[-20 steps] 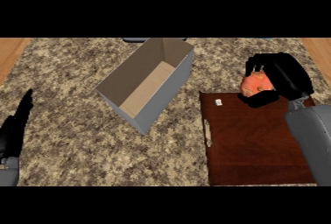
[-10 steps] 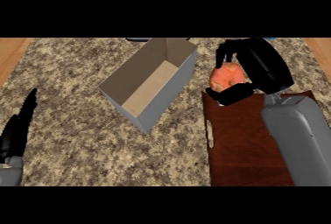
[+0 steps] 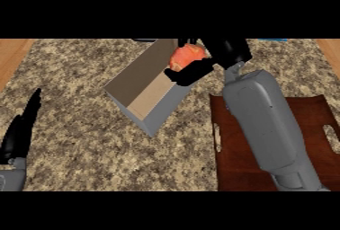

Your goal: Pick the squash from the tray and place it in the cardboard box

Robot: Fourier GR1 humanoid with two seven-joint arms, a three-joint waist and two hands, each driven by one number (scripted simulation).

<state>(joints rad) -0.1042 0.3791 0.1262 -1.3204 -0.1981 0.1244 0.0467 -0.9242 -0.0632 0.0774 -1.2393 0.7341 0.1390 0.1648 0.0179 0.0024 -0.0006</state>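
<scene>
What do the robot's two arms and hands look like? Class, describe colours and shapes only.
Each arm is a smooth, rounded grey forearm casing ending in a black hand with slim fingers. The right forearm shows almost whole, broad and glossy, with a darker joint before the right hand. Of the left arm, only a grey cuff shows beneath the narrow left hand. No cables or markings are visible.

Right forearm runs from lower right of frame up to top centre. Right hand (image 3: 211,56) at top centre, fingers and thumb curled round the squash (image 3: 185,55). Left hand (image 3: 20,130) at left edge, fingers straight, pointing up, resting.
</scene>
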